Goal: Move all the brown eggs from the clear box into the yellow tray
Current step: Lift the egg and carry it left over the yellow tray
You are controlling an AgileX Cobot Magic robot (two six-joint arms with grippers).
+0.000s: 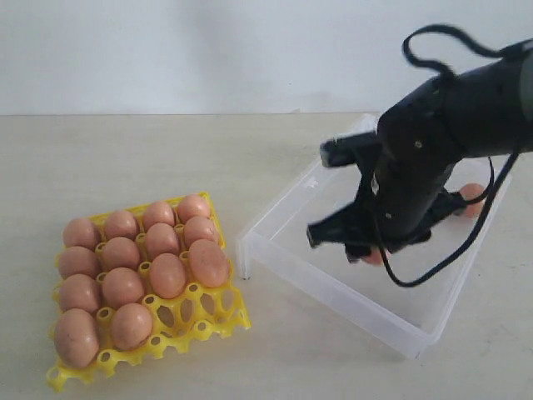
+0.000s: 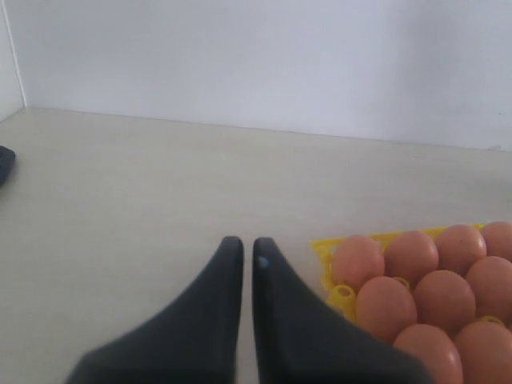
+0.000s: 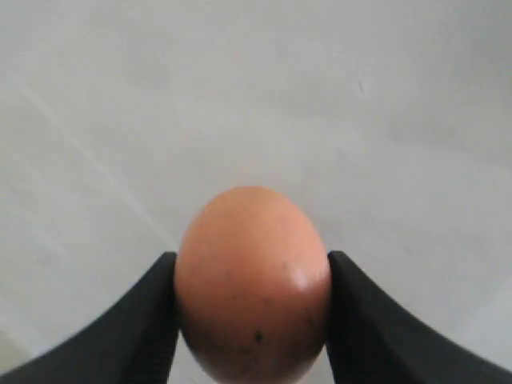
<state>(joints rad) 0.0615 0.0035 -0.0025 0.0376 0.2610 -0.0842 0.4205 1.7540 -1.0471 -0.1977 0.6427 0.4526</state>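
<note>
The yellow tray (image 1: 208, 321) lies at the front left, and several brown eggs (image 1: 123, 286) fill most of its cups; some front cups are bare. The clear box (image 1: 316, 283) stands to its right. Low inside the box, my right gripper (image 1: 371, 250) is shut on a brown egg (image 3: 252, 284), which sits between the two black fingers (image 3: 140, 328). That egg peeks out under the arm (image 1: 374, 257). Another egg (image 1: 471, 197) lies by the box's far right wall. My left gripper (image 2: 247, 244) is shut and holds nothing, beside a corner of the tray (image 2: 324, 250).
The right arm's black body and looping cable (image 1: 441, 250) hang over the box and hide much of its floor. A pale wall runs behind the beige table (image 1: 166, 158). A dark object (image 2: 4, 164) shows at the edge of the left wrist view.
</note>
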